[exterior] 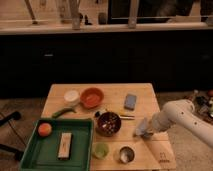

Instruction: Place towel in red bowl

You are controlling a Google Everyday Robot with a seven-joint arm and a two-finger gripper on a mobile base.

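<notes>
Camera view: gripper [144, 131] at one towel [141, 124], grip unclear; one red bowl [92, 97] well apart.

Green tray [80, 150], steel cup [125, 154], dark bowl [108, 123] left of tool [142, 132]

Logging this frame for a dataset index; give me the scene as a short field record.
gripper: low over the table's right side, at the towel
towel: grey-blue, by the gripper, right of the dark bowl
red bowl: far side, beside small white bowl, looks empty
green tray: front left, holds orange fruit and tan block
task state: towel not in red bowl
</notes>
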